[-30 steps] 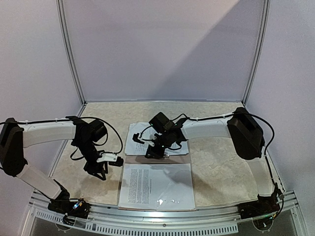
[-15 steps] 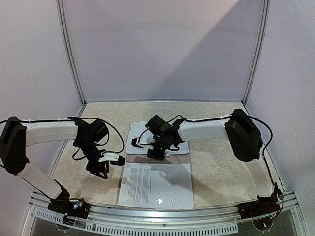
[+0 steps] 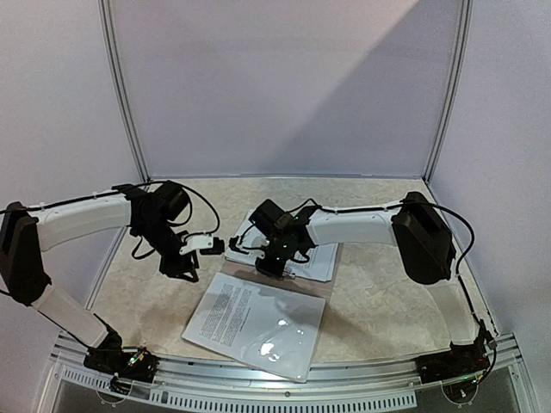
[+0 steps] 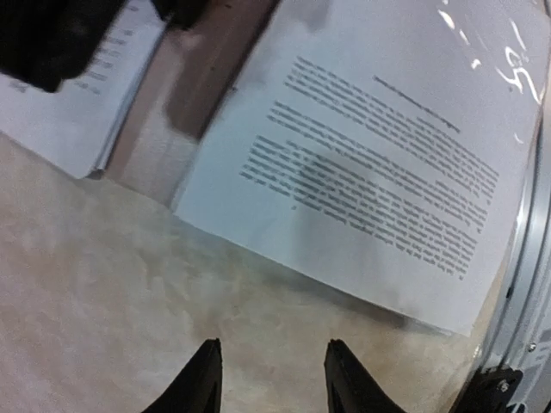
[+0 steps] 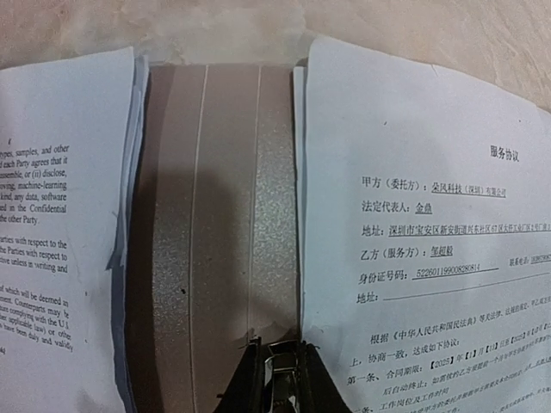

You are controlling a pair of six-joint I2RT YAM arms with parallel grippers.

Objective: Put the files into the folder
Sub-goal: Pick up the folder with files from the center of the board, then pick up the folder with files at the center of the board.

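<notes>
We see the folder (image 3: pixel 303 287) lying open on the beige marbled desk (image 3: pixel 387 301), turned askew to the desk's near edge. Only its tan-brown spine shows as a bare strip between two white sheets. The near sheet (image 3: pixel 254 320) reaches close to the metal rail (image 3: pixel 362 372) at the front. Its block of small black text sits towards the left, and bright glare spots lie on its lower part. The far sheet (image 3: pixel 317 258) lies beyond the spine, partly hidden by the right arm (image 3: pixel 353 225). That arm reaches in from the right and brings the right jaws down onto the spine. In the right wrist view the two dark fingertips (image 5: pixel 248 383) stand almost together, pinched on the small shiny metal clip (image 5: pixel 277 372) at the spine's edge. On either side of the brown strip lies a sheet, the left one in English print and the right one in Chinese characters. Staggered edges of more sheets show under the left one. The left arm (image 3: pixel 86 219) reaches in from the left. The left jaws hang over bare desk just beside the folder's left edge, apart from it. In the left wrist view their fingertips (image 4: pixel 205 383) stand partly open with only desk between them, holding nothing. Beyond them the printed near sheet slants across the view. A blurred dark shape at the top left we cannot make out.
</notes>
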